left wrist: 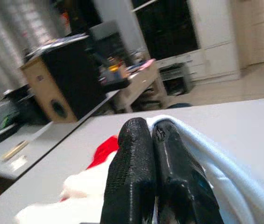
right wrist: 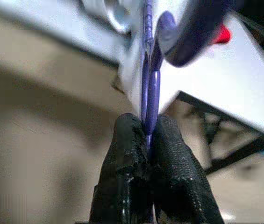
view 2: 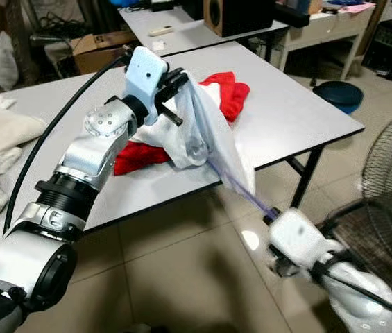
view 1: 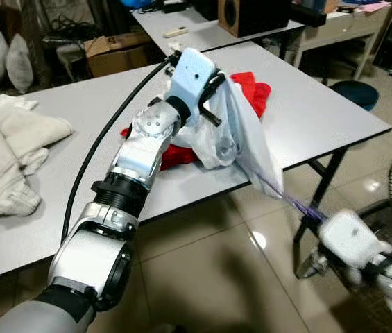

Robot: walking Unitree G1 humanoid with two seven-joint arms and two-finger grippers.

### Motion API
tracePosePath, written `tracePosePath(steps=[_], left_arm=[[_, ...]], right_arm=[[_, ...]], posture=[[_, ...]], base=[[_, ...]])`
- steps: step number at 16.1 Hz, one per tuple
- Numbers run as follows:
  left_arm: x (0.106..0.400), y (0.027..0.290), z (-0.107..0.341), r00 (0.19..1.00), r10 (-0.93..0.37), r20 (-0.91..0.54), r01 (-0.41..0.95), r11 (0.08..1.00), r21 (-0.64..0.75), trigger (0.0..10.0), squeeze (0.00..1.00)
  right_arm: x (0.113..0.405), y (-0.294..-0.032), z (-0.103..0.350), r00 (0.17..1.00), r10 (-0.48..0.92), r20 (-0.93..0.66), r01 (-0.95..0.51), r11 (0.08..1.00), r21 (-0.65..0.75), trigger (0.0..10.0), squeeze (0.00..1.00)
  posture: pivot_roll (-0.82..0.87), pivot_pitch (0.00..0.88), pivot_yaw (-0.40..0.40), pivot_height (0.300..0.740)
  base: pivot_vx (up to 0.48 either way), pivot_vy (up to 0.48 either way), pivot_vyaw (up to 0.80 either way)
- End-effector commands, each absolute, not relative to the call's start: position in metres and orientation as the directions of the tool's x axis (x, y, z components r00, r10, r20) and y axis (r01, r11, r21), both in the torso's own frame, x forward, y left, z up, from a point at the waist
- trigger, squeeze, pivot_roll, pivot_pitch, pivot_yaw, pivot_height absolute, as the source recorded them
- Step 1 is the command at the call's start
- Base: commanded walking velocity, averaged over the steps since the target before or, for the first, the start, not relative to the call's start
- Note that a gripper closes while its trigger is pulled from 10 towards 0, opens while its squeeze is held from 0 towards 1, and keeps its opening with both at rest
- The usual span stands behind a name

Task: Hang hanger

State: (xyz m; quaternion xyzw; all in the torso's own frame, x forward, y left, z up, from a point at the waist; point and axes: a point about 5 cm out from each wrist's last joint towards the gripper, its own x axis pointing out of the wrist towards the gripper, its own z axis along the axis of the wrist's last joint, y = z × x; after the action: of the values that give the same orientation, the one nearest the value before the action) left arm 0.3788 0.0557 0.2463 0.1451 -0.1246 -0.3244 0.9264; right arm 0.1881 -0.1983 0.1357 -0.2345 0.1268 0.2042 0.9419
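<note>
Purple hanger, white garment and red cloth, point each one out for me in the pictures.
purple hanger point(right wrist: 149, 88), right wrist view, on its thin purple bar above the closed fingertips.
white garment point(view 2: 213, 142), right eye view, on the draped fabric hanging off the table edge.
red cloth point(view 1: 254, 89), left eye view, on its bunched upper part.

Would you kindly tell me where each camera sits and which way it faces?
Left eye, right eye: on the head, looking down at the white table; both arms show.
Left wrist: along the left claw, shut on white garment, facing a speaker.
Right wrist: along the right claw, shut on purple hanger.
Shared: white garment, red cloth.
</note>
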Motion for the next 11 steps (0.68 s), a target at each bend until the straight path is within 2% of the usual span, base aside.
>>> tracePosePath(steps=[1,2,5,7,8,10,11], left_arm=[[0.372,0.046,0.251,0.703,-0.694,0.152,0.608,0.698,0.377,0.0,0.0],[0.371,0.044,0.249,0.699,-0.7,0.146,0.614,0.692,0.379,0.0,0.0],[0.366,0.033,0.224,0.686,-0.724,0.075,0.66,0.662,0.355,0.0,0.0],[0.365,0.035,0.211,0.682,-0.731,0.018,0.669,0.634,0.387,0.0,0.0],[0.364,0.04,0.209,0.689,-0.725,0.013,0.663,0.636,0.395,0.0,0.0],[0.368,0.051,0.211,0.734,-0.678,0.035,0.613,0.684,0.395,0.0,0.0],[0.369,0.056,0.212,0.752,-0.658,0.046,0.59,0.702,0.399,0.0,0.0]], right_arm=[[0.197,-0.192,0.144,0.915,0.315,-0.251,-0.378,0.889,-0.26,10.0,0.0],[0.199,-0.19,0.145,0.922,0.308,-0.235,-0.36,0.905,-0.226,10.0,0.0],[0.21,-0.169,0.148,0.917,0.366,-0.158,-0.368,0.93,0.02,10.0,0.0],[0.216,-0.17,0.146,0.931,0.327,-0.16,-0.318,0.945,0.081,10.0,0.0],[0.218,-0.173,0.147,0.949,0.274,-0.154,-0.25,0.955,0.157,10.0,0.0],[0.213,-0.166,0.145,0.958,0.249,-0.144,-0.173,0.898,0.404,10.0,0.0],[0.21,-0.162,0.142,0.955,0.255,-0.15,-0.159,0.87,0.466,10.0,0.0]], posture=[[-0.18,0.0,0.128,0.74],[-0.18,0.0,0.128,0.74],[-0.18,0.0,0.132,0.74],[-0.18,0.0,0.13,0.74],[-0.17,0.0,0.124,0.74],[-0.17,0.0,0.115,0.74],[-0.17,0.0,0.117,0.74]], base=[[0.0,0.0,0.0],[0.0,0.0,0.0],[0.0,0.0,0.0],[0.0,0.0,0.0],[0.0,0.0,0.0],[0.0,0.0,0.0],[0.0,0.0,0.0]])
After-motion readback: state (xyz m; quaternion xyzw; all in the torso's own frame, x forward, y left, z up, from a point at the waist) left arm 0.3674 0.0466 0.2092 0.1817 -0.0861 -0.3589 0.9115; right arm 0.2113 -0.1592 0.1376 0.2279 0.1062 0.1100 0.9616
